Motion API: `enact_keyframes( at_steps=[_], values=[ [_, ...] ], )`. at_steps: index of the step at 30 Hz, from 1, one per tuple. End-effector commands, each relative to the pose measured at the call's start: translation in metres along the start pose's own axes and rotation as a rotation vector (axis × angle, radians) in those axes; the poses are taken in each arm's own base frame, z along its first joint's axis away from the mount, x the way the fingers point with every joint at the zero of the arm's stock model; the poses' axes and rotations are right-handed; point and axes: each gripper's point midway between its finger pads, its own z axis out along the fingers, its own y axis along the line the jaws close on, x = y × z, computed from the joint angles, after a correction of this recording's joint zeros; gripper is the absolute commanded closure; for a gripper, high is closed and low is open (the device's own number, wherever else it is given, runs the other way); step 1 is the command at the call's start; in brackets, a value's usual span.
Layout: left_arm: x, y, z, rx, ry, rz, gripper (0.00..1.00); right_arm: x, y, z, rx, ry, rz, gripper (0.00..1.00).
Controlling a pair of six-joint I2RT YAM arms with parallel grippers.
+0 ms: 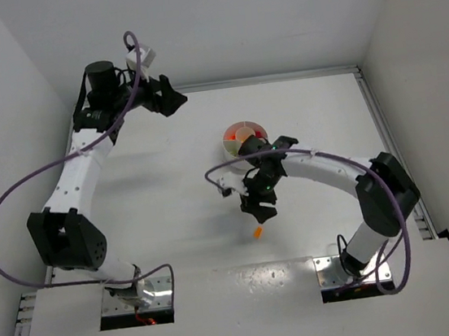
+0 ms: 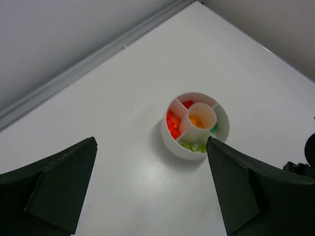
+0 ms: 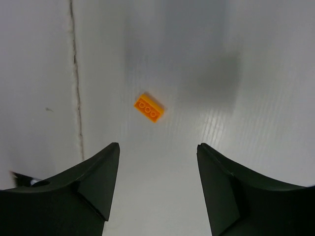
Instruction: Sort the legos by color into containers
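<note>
Lego brick, orange, lies flat and alone on the table toward its near edge. Just beyond it hangs the right gripper, its arm bent in from the right edge, jaws spread and pinching nothing. Mid-table stands the dish, with red legos and green legos in separate compartments. The left gripper is raised near the far left corner, jaws spread wide, facing the dish.
</note>
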Motion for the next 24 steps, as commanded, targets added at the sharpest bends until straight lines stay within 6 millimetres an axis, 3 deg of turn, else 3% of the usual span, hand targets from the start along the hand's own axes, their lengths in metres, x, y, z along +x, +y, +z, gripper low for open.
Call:
enact_keyframes(
  at_steps=[1, 2, 4, 6, 8, 12, 17, 24],
  values=[
    [0.028, -0.018, -0.025, 0.035, 0.067, -0.095, 0.0, -0.006, 0.012, 0.006, -0.014, 0.022, -0.411, 0.35],
    [0.041, -0.014, -0.032, 0.017, 0.083, -0.117, 0.0, -0.004, 0.021, 0.014, -0.037, 0.054, -0.486, 0.35],
    [0.039, -0.019, -0.048, 0.008, 0.064, -0.109, 0.0, -0.003, 0.026, 0.021, -0.06, 0.079, -0.625, 0.35],
    [0.05, -0.016, -0.058, -0.015, 0.073, -0.118, 0.0, 0.007, 0.031, 0.033, -0.101, 0.129, -0.716, 0.36],
    [0.047, -0.02, -0.071, -0.03, 0.054, -0.105, 0.0, 0.013, 0.034, 0.042, -0.108, 0.166, -0.766, 0.36],
    [0.059, -0.018, -0.09, -0.074, 0.054, -0.124, 0.0, 0.013, 0.031, 0.054, -0.098, 0.2, -0.82, 0.39],
    [0.065, -0.014, -0.103, -0.103, 0.046, -0.134, 0.0, 0.018, 0.02, 0.068, -0.091, 0.25, -0.815, 0.42],
    [0.073, -0.01, -0.105, -0.094, 0.061, -0.143, 0.0, 0.021, 0.014, 0.082, -0.064, 0.272, -0.808, 0.56]
  ],
)
